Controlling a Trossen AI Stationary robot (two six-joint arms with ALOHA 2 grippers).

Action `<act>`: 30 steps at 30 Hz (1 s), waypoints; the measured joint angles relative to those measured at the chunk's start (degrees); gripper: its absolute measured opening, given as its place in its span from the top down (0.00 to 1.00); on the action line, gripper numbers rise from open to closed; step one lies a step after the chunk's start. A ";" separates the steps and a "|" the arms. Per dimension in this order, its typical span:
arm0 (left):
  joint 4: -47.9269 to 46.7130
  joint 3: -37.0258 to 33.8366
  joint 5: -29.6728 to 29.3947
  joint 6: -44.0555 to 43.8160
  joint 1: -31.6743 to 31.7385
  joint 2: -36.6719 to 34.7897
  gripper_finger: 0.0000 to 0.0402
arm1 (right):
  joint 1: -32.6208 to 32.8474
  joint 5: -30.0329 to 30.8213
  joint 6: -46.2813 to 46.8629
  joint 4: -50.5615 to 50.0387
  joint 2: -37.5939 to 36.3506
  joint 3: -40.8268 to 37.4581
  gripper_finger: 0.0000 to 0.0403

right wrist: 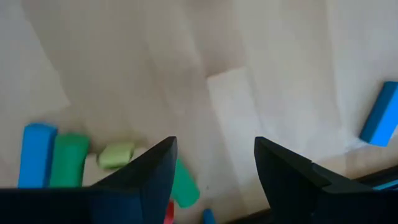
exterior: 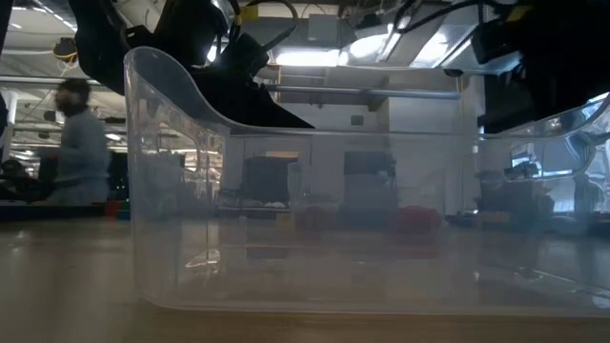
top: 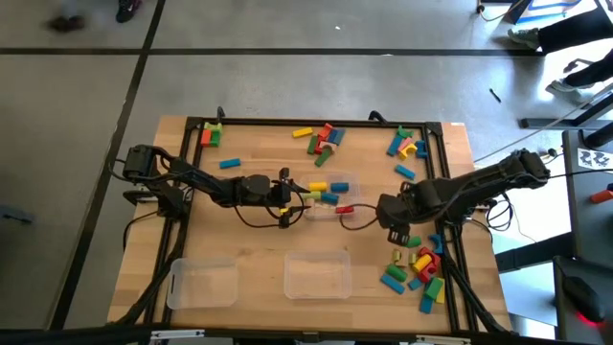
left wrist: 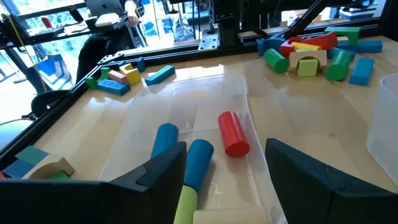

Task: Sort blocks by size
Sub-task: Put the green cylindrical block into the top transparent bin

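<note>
I see blocks (top: 414, 266) scattered in piles near the table's (top: 254, 225) corners, with a few more, red (left wrist: 233, 132), blue, yellow and light green, lying in the middle clear tray (left wrist: 186, 112). My left gripper (left wrist: 227, 177) hangs spread over that tray, pinching nothing. My right gripper (right wrist: 214, 165) hovers spread above bare wood near the right-hand pile. I can read no writing anywhere.

Two dark, jointed arms trail black cables; the left pincer (top: 285, 196) carries yellow markings.
</note>
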 joint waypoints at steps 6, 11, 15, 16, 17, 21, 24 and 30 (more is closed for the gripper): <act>0.09 0.00 0.00 0.00 0.02 0.00 0.47 | 4.00 -0.97 0.05 -0.99 -0.02 -1.09 0.46; 0.02 0.00 0.00 -0.02 0.00 0.00 0.47 | 7.67 -3.56 1.77 -0.11 -0.02 -6.20 0.46; 0.02 -0.02 0.01 -0.02 0.00 0.00 0.47 | 9.97 -6.63 6.04 -0.35 0.00 -10.03 0.46; 0.02 -0.02 0.01 -0.02 0.01 0.00 0.47 | 10.71 -6.65 6.72 -0.17 0.00 -10.84 0.46; 0.02 -0.02 0.01 -0.02 0.02 0.00 0.47 | 11.50 -6.63 7.25 0.34 0.00 -11.64 0.46; 0.05 -0.02 0.01 -0.15 0.00 0.00 0.47 | 13.62 -6.84 7.45 3.88 0.00 -14.74 0.46; 0.21 -0.02 0.02 -0.17 0.01 0.00 0.47 | 14.32 -6.81 8.00 7.43 0.00 -17.00 0.46; 0.26 -0.02 0.01 -0.15 0.01 0.00 0.47 | 14.55 -7.02 8.02 14.31 0.00 -20.10 0.46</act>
